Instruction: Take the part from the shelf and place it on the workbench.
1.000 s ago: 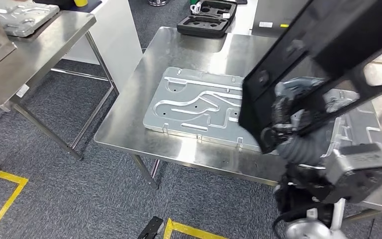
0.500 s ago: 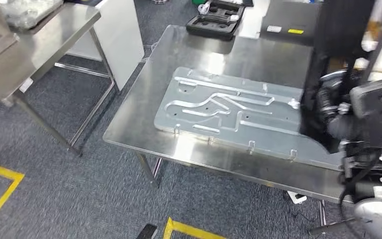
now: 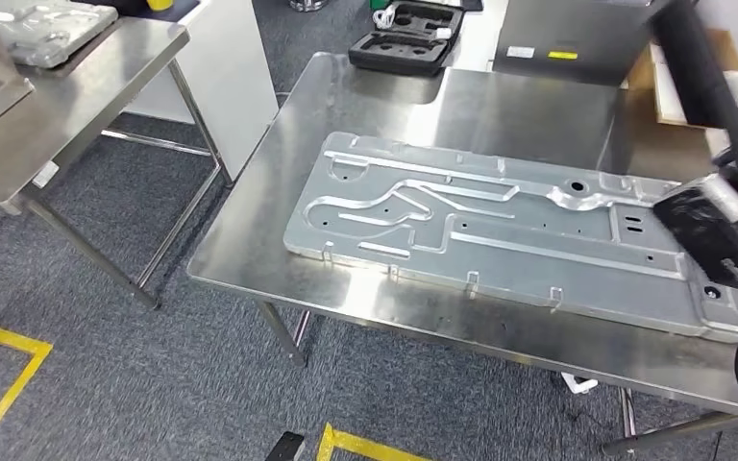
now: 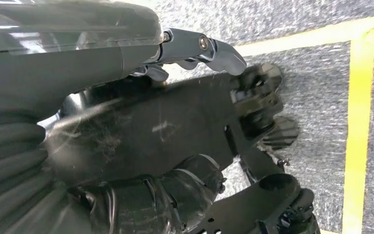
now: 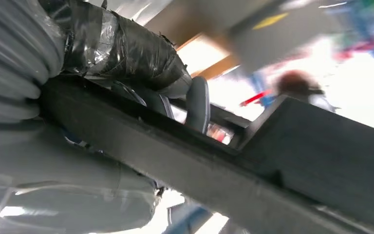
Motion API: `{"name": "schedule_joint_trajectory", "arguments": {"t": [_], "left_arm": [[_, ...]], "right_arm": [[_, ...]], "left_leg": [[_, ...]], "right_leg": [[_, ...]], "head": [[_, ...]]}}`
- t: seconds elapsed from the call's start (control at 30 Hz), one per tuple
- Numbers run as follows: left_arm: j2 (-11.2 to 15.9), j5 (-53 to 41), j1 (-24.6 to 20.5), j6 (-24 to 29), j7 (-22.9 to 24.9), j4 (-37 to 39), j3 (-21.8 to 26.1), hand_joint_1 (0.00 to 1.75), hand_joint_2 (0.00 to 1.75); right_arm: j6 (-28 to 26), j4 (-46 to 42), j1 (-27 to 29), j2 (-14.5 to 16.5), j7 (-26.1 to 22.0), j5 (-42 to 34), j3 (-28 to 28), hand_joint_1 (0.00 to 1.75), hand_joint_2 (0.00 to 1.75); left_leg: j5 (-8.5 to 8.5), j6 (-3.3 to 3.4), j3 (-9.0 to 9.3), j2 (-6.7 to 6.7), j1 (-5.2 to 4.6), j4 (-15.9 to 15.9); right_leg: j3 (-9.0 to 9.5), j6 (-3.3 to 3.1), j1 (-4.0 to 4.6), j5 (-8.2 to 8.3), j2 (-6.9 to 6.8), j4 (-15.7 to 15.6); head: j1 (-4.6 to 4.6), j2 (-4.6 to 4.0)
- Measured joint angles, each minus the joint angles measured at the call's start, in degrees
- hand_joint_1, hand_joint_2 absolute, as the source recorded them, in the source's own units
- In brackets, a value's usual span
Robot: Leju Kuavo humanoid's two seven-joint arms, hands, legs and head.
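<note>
Part (image 5: 209, 165) sits in the right hand (image 5: 126, 53), a black frame-like piece whose long bar runs across the right wrist view with the taped fingers (image 5: 197, 105) wrapped over its edge. In the head view the same black part (image 3: 701, 77) slants up at the far right, above the bench (image 3: 365, 96), not resting on it. A large stamped metal plate (image 3: 500, 221) lies flat along the bench, reaching almost to its near edge. A black foam tray (image 3: 404, 38) sits at the far end of the bench. The left hand (image 4: 141, 122) hangs over grey carpet (image 4: 316, 73) marked with yellow tape (image 4: 358, 122); it is open and does not hold the dark flat piece between thumb and fingers.
</note>
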Motion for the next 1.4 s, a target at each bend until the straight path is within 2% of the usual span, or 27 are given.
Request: {"name": "schedule_joint_trajectory", "arguments": {"t": [0.07,0.1,0.13,0.17,0.27,0.33,0.47,0.57,0.6,0.63,0.67,0.7,0.73,0.77,0.8,0.83,0.9,0.97,1.03,1.07,1.13,1.17,1.2,1.23,1.27,1.33,1.4], "left_arm": [[-0.3,0.5,-0.1,0.0,-0.1,0.0,0.3,0.00,1.75],[-0.4,0.8,-0.1,0.0,-0.1,0.0,0.5,0.00,1.75],[-0.4,1.0,-0.1,0.0,-0.1,0.0,0.6,0.00,1.75],[-0.4,1.3,-0.1,0.0,0.0,0.0,0.6,0.00,1.75],[-0.4,1.8,0.0,-0.3,0.3,0.0,0.8,0.00,1.75],[-0.4,2.0,0.1,-0.6,0.4,0.1,0.8,0.00,1.75],[-0.5,2.5,0.0,-0.6,0.4,0.1,0.8,0.00,1.75],[-0.5,2.5,0.0,-0.5,0.4,0.1,0.8,0.00,1.75],[-0.6,2.5,0.1,-0.5,0.4,0.1,0.8,0.00,1.75],[-0.6,2.6,0.1,-0.4,0.4,0.1,0.8,0.00,1.75],[-0.7,2.6,0.1,-0.3,0.5,0.1,0.8,0.00,1.75],[-0.8,2.6,0.1,-0.3,0.5,0.1,0.8,0.00,1.75],[-0.8,2.6,0.1,-0.2,0.5,0.1,0.8,0.00,1.75],[-0.9,2.6,0.1,-0.2,0.6,0.1,0.8,0.00,1.75],[-0.9,2.5,0.0,-0.2,0.6,0.1,0.8,0.00,1.75],[-0.8,2.5,-0.1,-0.2,0.6,0.2,0.8,0.00,1.75],[-0.8,2.5,-0.2,-0.2,0.7,0.2,0.8,0.00,1.75],[-0.8,2.5,-0.2,-0.2,0.6,0.2,0.8,0.00,1.75],[-0.8,2.5,-0.3,-0.2,0.6,0.2,0.8,0.00,1.75],[-0.8,2.4,-0.3,-0.2,0.5,0.2,0.8,0.00,1.75],[-0.9,2.4,-0.5,-0.3,0.4,0.2,0.8,0.00,1.75],[-0.9,2.4,-0.5,-0.3,0.3,0.2,0.8,0.00,1.75],[-0.9,2.4,-0.6,-0.3,0.3,0.2,0.8,0.00,1.75],[-0.9,2.4,-0.6,-0.3,0.3,0.2,0.8,0.00,1.75],[-0.9,2.4,-0.6,-0.3,0.2,0.2,0.8,0.00,1.75],[-0.9,2.5,-0.6,-0.3,0.2,0.2,0.8,0.00,1.75],[-0.9,2.5,-0.6,-0.3,0.3,0.2,0.8,0.00,1.75]], "right_arm": [[4.7,0.0,4.7,-1.1,0.0,4.1,-4.6,1.75,1.75],[6.0,0.0,7.0,-1.5,0.0,5.4,-6.9,1.75,1.75],[6.8,0.0,9.1,-1.8,0.0,6.5,-9.0,1.75,1.75],[7.6,0.0,11.0,-2.0,0.0,7.4,-11.1,1.75,1.75],[11.6,-0.1,16.8,-2.3,0.0,10.5,-18.1,1.75,1.75],[15.9,-0.2,20.5,-2.6,0.0,13.0,-21.3,1.75,1.75],[23.5,-0.2,25.8,-5.1,0.0,17.0,-23.2,1.75,1.75],[24.6,-0.2,26.5,-5.6,0.0,17.5,-23.3,1.75,1.75],[25.1,-0.2,26.8,-5.7,0.0,17.7,-23.3,1.75,1.75],[25.6,-0.1,27.5,-6.0,0.0,18.1,-23.3,1.75,1.75],[25.6,-0.1,28.5,-6.3,0.0,18.5,-23.5,1.75,1.75],[24.9,-0.2,29.3,-6.6,0.0,18.8,-23.7,1.75,1.75],[24.0,-0.3,30.0,-6.9,0.0,19.1,-23.8,1.75,1.75],[22.8,-0.5,30.2,-7.1,0.0,19.3,-23.9,1.75,1.75],[22.1,-0.9,29.9,-7.4,0.0,19.5,-23.7,1.75,1.75],[21.8,-1.3,29.5,-7.7,0.0,19.7,-23.5,1.75,1.75],[21.4,-1.9,28.5,-8.2,0.0,20.3,-22.9,1.75,1.75],[21.2,-2.4,27.1,-8.3,0.0,21.5,-21.9,1.75,1.75],[21.3,-3.1,23.7,-8.6,-0.2,23.8,-19.5,1.75,1.75],[21.5,-3.5,21.2,-8.7,-0.4,25.3,-17.7,1.75,1.75],[22.0,-4.3,15.8,-8.8,-0.6,28.1,-13.3,1.75,1.75],[22.2,-4.6,13.6,-8.7,-0.8,29.1,-11.0,1.75,1.75],[22.2,-4.7,11.9,-8.6,-0.9,29.7,-9.1,1.75,1.75],[22.1,-4.9,10.5,-8.4,-1.1,30.1,-7.3,1.75,1.75],[21.8,-5.0,9.1,-8.3,-1.5,30.6,-5.5,1.75,1.75],[21.2,-5.4,5.9,-7.9,-2.9,32.2,-1.7,1.75,1.75],[21.0,-5.6,2.2,-6.9,-5.0,34.5,3.3,1.75,1.75]], "left_leg": [[-3.22,-0.23,-2.96,0.16,0.18,6.7],[-3.99,-0.17,-4.02,0.17,0.21,9.0],[-3.75,0.06,-4.21,0.16,0.16,9.6],[-2.53,0.43,-3.36,0.16,0.04,8.1],[1.99,1.92,2.21,0.10,-0.84,-2.3],[2.32,2.41,3.94,0.08,-1.33,-5.6],[3.42,2.85,5.11,0.17,-1.14,-8.3],[3.78,2.84,5.51,0.27,-0.98,-9.0],[3.89,2.86,5.68,0.31,-1.02,-9.3],[4.01,2.96,5.83,0.40,-1.06,-9.5],[4.01,3.05,5.94,0.50,-1.09,-9.6],[3.79,3.03,5.93,0.56,-0.96,-9.3],[3.42,2.87,5.84,0.60,-0.78,-8.7],[2.90,2.52,5.65,0.57,-0.65,-7.9],[2.36,2.08,5.31,0.50,-0.59,-7.0],[1.97,1.75,4.90,0.43,-0.67,-6.3],[1.56,1.43,4.31,0.34,-0.85,-5.6],[1.44,1.26,4.24,0.32,-0.80,-5.4],[0.25,0.71,3.65,0.27,-0.69,-3.7],[-1.09,0.40,2.66,0.25,-0.59,-1.5],[-4.37,0.19,-0.72,0.23,-0.47,5.4],[-5.36,0.32,-2.39,0.22,-0.47,8.5],[-5.38,0.59,-3.37,0.21,-0.53,10.0],[-4.36,0.96,-3.44,0.20,-0.65,9.6],[-2.44,1.40,-2.47,0.20,-0.86,7.0],[1.46,2.31,0.84,0.21,-1.50,-0.8],[3.06,2.78,2.90,0.23,-2.00,-5.6]], "right_leg": [[0.10,-0.15,0.19,-0.08,-0.24,0.0],[0.10,-0.23,0.33,-0.14,-0.36,0.0],[0.12,-0.29,0.47,-0.18,-0.43,0.0],[0.18,-0.33,0.58,-0.22,-0.43,0.0],[0.50,-0.30,0.63,-0.29,-0.36,-0.2],[0.52,0.07,0.42,-0.09,-0.34,-0.6],[0.67,0.96,0.09,0.13,-0.25,-1.4],[0.53,1.00,0.03,-0.14,-0.25,-1.1],[0.36,1.01,0.04,-0.51,-0.26,-0.6],[-0.85,1.10,0.09,-1.99,-0.27,2.2],[-2.59,1.38,0.07,-3.45,-0.28,5.9],[-3.42,1.81,-0.14,-3.75,-0.30,7.7],[-3.51,2.37,-0.48,-3.30,-0.33,8.0],[-2.36,2.92,-0.83,-2.07,-0.29,5.6],[-0.61,3.01,-0.99,-0.73,-0.14,2.2],[0.21,2.77,-1.04,-0.45,-0.01,0.6],[0.38,1.88,-0.87,-0.62,0.22,0.3],[0.25,1.34,-0.87,-0.67,0.15,0.5],[0.16,0.73,-0.88,-0.65,0.08,0.5],[0.13,0.47,-0.87,-0.60,0.08,0.5],[0.10,0.22,-0.67,-0.52,0.11,0.4],[0.11,0.16,-0.50,-0.54,0.07,0.4],[0.15,0.09,-0.30,-0.58,-0.01,0.4],[0.20,0.03,-0.12,-0.62,-0.10,0.4],[0.25,-0.02,0.01,-0.65,-0.17,0.4],[0.33,-0.03,0.10,-0.65,-0.21,0.3],[0.34,0.20,0.05,-0.44,-0.14,-0.1]], "head": [[-0.13,0.00],[-0.11,0.00],[-0.11,0.00],[-0.10,0.00],[-0.07,0.01],[-0.09,0.00],[-0.11,0.00],[-0.09,0.01],[-0.06,0.01],[0.02,0.00],[0.10,0.00],[0.16,0.00],[0.21,0.00],[0.22,0.00],[0.26,0.01],[0.30,0.00],[0.28,0.00],[0.22,0.00],[0.20,0.00],[0.19,0.00],[0.13,0.00],[0.13,0.00],[0.12,0.00],[0.14,0.00],[0.14,0.00],[0.16,0.00],[0.15,0.00]]}}
